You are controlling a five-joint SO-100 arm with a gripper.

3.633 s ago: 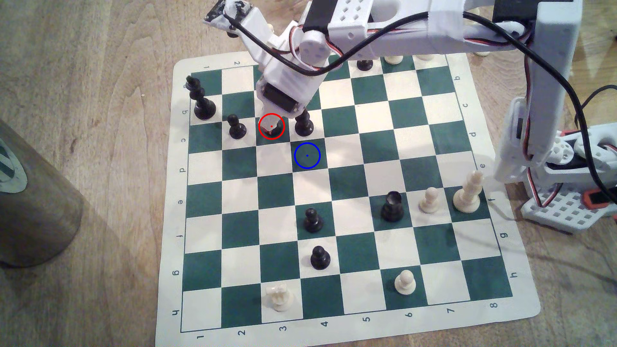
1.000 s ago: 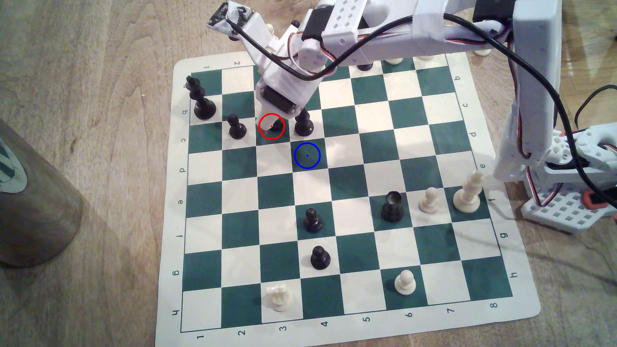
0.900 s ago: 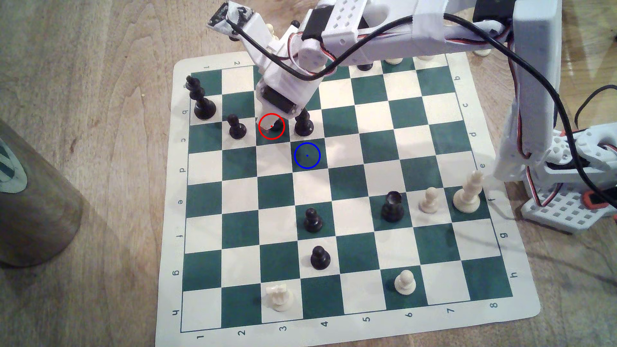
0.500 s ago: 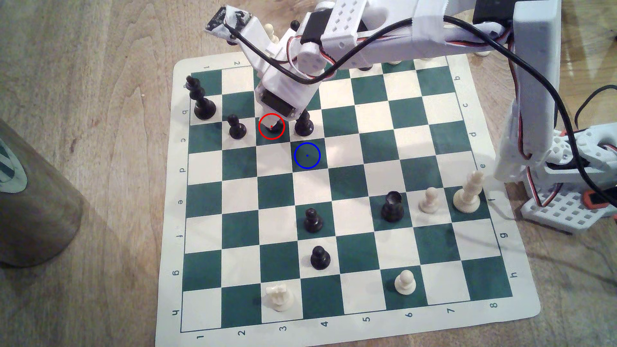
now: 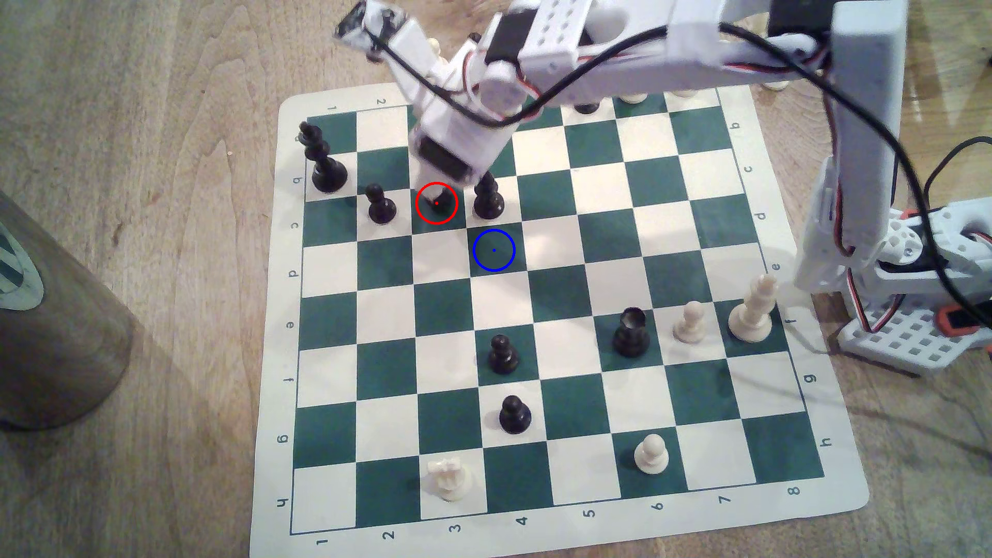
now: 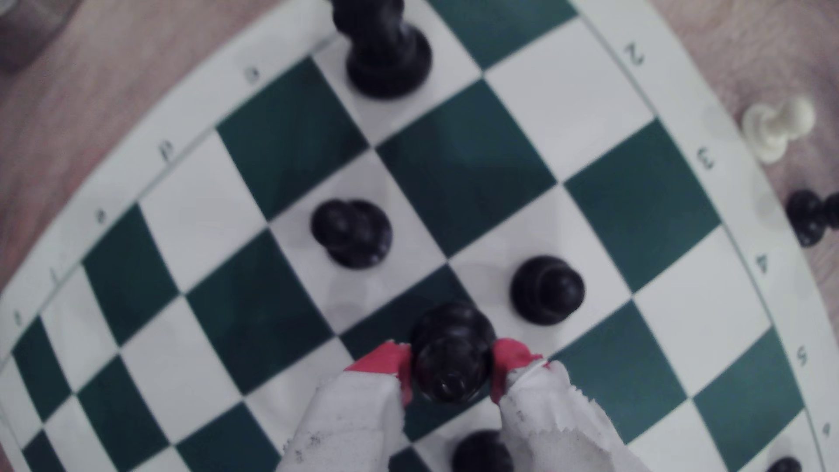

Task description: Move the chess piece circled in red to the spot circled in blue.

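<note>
The black bishop (image 6: 451,358) stands between my red-taped fingertips (image 6: 381,361), which press on both its sides, so my gripper (image 6: 451,367) is shut on it. In the exterior view my gripper (image 5: 436,199) hangs over the red ring. The bishop's dark base (image 5: 441,213) shows inside that ring, and its top is hidden by the wrist. Whether the base has left the board I cannot tell. The blue-ringed green square (image 5: 494,250) is bare, one square diagonally nearer and toward the exterior view's right. The other bishop (image 5: 487,198) stands just right of my gripper.
A black pawn (image 5: 381,205) and the black king (image 5: 322,158) stand left of my gripper. Another black piece (image 6: 547,290) sits on a neighbouring white square. More pawns (image 5: 503,354), a black rook (image 5: 631,332) and white pieces (image 5: 753,308) stand nearer. A brown cylinder (image 5: 53,332) is off-board left.
The wrist has crept slightly down and toward the far side, and the arm now blurs with motion. More of the bishop's base shows in the red ring than before.
</note>
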